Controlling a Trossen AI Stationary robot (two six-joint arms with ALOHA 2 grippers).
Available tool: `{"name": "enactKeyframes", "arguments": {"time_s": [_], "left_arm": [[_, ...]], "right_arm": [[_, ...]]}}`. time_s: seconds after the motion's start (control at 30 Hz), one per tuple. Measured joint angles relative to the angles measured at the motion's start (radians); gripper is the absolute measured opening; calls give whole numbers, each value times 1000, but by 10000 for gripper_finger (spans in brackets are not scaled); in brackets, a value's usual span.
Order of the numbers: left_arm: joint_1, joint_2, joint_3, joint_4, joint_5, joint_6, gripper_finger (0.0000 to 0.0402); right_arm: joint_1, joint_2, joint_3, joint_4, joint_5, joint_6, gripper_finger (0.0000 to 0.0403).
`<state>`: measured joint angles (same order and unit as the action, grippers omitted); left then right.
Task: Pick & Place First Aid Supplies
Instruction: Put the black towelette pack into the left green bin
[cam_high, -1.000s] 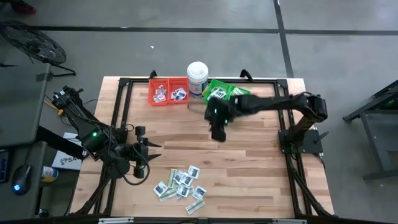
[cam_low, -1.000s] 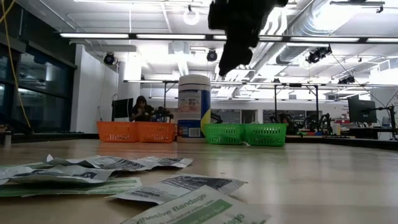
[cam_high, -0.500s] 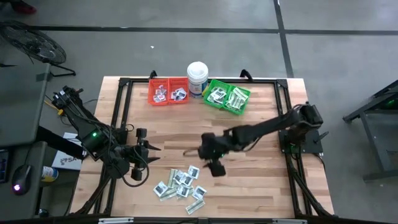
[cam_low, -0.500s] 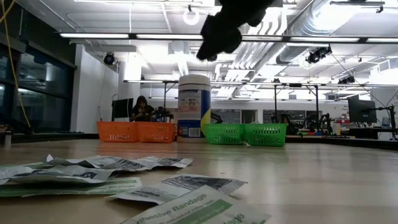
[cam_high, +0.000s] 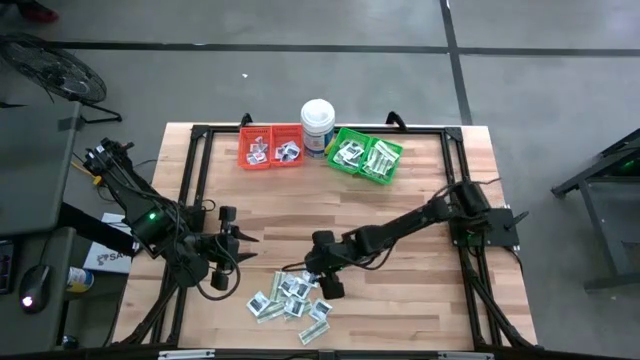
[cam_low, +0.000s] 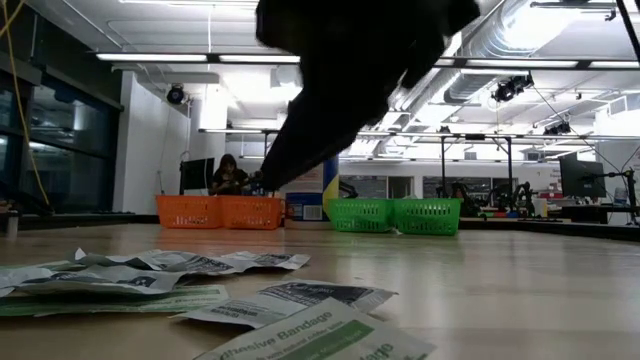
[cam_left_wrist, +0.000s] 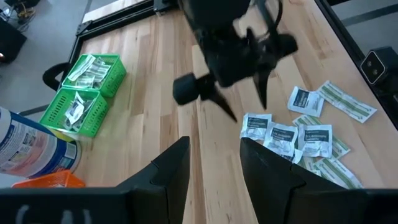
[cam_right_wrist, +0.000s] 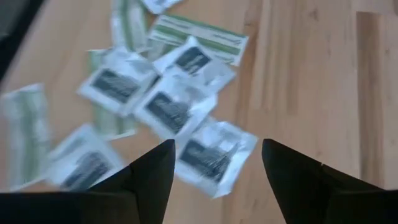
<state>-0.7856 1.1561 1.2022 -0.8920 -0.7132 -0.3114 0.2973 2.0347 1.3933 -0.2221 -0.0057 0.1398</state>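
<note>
The first aid supplies (cam_high: 290, 300) lie in a loose pile on the wooden table near its near edge: square white packets with dark print (cam_right_wrist: 168, 109) and longer green-and-white strips (cam_right_wrist: 199, 34). My right gripper (cam_high: 318, 280) hovers just over the pile's right side, open, fingers slanting down, nothing between them (cam_right_wrist: 217, 146). It also shows in the left wrist view (cam_left_wrist: 249, 111) and as a dark shape in the low view (cam_low: 330, 100). My left gripper (cam_high: 243, 238) waits to the pile's left, above the table, open and empty (cam_left_wrist: 214, 146).
At the table's far edge stand a red bin (cam_high: 270, 147) and a green bin (cam_high: 365, 155), each with packets inside, and a tall white tub (cam_high: 318, 122) between them. Bare wood lies between the bins and the pile. A person sits far off in the room (cam_low: 228, 175).
My right gripper has swept from beside the green bin toward the table's near edge and a little left, sinking as it went. It now stands low over the packet pile. The packets have not moved.
</note>
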Motion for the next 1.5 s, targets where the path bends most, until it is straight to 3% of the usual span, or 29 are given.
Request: {"name": "enactKeyframes", "arguments": {"time_s": [0.33, 0.5, 1.1, 1.3, 1.5], "left_arm": [[0, 0, 0, 1, 5, 0, 137], [0, 0, 0, 0, 16, 0, 137], [0, 0, 0, -1, 16, 0, 137], [0, 0, 0, -1, 20, 0, 137], [0, 0, 0, 0, 25, 0, 137]], "right_arm": [[-6, 66, 0, 24, 14, -92, 234], [3, 66, 0, -18, 81, -143, 234], [6, 119, 3, -27, 45, -76, 225], [6, 126, 4, -43, 64, -49, 197], [6, 127, 5, -92, 82, -19, 136]]}}
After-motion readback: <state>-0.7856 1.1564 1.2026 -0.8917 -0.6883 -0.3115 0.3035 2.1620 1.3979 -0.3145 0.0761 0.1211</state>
